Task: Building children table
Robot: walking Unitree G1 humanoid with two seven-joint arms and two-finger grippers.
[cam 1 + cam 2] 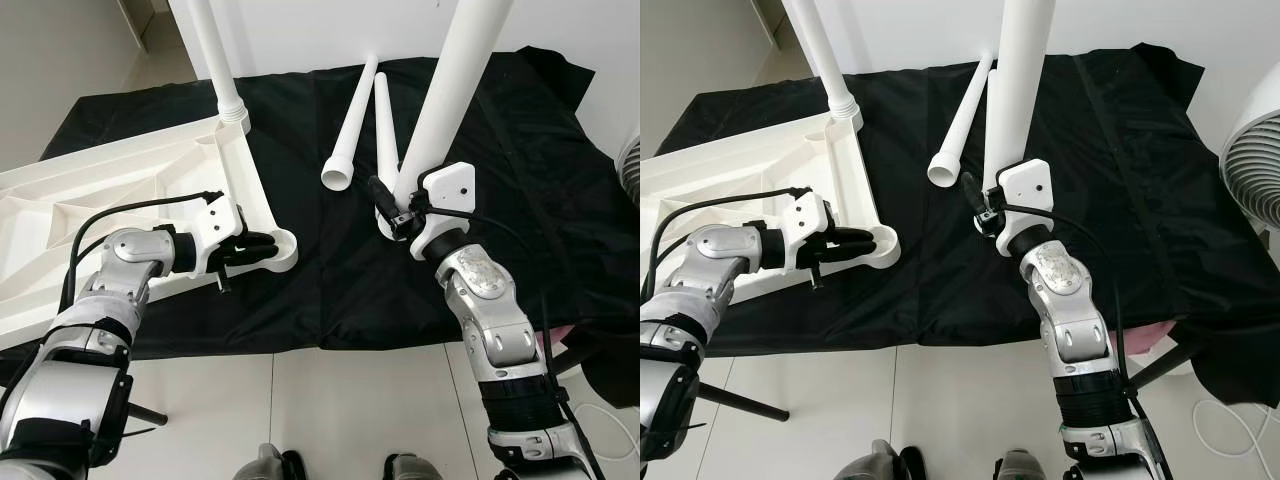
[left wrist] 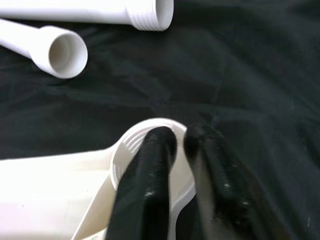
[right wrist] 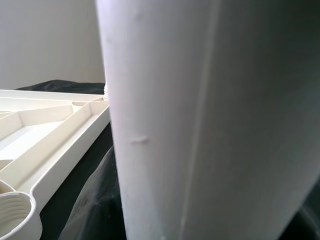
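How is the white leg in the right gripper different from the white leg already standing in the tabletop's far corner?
The held leg is gripped near its lower end by the right gripper, above the black cloth; the mounted leg stands in a corner socket of the upturned tabletop. The held leg leans; the mounted one stands nearly upright. Both are white tubes.

The silver left arm is reaching forward and inward, its left gripper [image 1: 262, 250] slanting down with the two long black fingers [image 2: 150, 175] nearly together. The silver right arm is bending up at the elbow, its right gripper [image 1: 392, 212] clamping its fingers.
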